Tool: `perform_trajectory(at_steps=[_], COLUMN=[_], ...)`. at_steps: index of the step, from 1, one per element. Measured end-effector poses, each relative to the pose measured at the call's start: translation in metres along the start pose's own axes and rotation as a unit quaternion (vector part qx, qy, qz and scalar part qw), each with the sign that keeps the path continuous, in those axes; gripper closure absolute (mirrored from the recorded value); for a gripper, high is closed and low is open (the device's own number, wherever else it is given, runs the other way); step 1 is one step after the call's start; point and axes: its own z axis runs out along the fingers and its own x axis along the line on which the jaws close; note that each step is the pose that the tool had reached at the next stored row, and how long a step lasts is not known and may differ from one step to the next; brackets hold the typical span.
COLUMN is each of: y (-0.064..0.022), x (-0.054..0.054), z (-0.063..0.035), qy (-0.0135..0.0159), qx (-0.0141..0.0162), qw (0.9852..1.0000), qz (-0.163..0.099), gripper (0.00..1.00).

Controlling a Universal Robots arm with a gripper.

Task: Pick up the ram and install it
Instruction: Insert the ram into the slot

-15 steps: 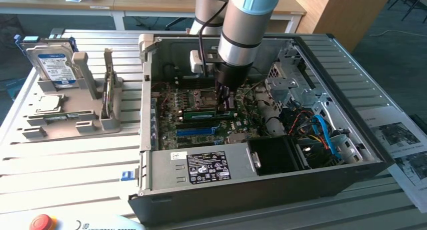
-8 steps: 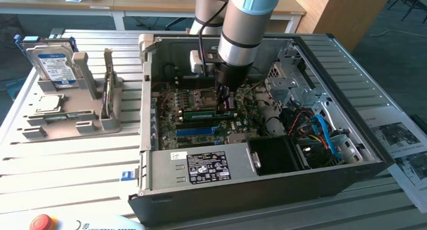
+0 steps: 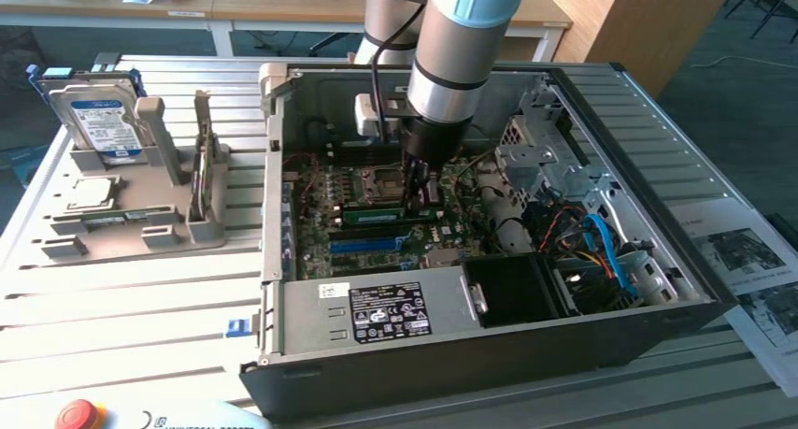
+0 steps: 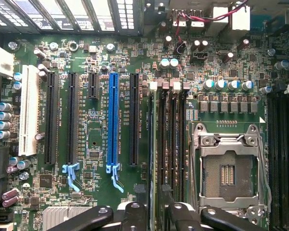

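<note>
Though parted, jaws astride ram (image 4: 156, 159)

1. The exterior view is taken from high up, slanting down onto the open computer case (image 3: 499, 364), far enough back for the table (image 3: 149, 298) and arm (image 3: 455, 55) to be seen.
2. The wrist view is taken close above the gripper (image 4: 156, 209), facing straight down onto the motherboard (image 4: 91, 120).
3. The blue slot (image 4: 113, 120) and processor socket (image 4: 229, 166) are shared by both views.

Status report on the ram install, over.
Gripper low inside the case, fingers open either side of the ram. Ram on edge among the memory slots, beside the empty processor socket. No obstruction seen.
</note>
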Motion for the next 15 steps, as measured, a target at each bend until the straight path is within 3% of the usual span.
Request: perform_trajectory(at_steps=[5, 15], y=[0.0001, 0.0011], x=[0.000, 0.000], z=[-0.0014, -0.0215], qy=[0.0000, 0.0000], qx=[0.0000, 0.0000], qw=[1.0000, 1.0000], qz=[0.000, 0.000], gripper=[0.75, 0.75])
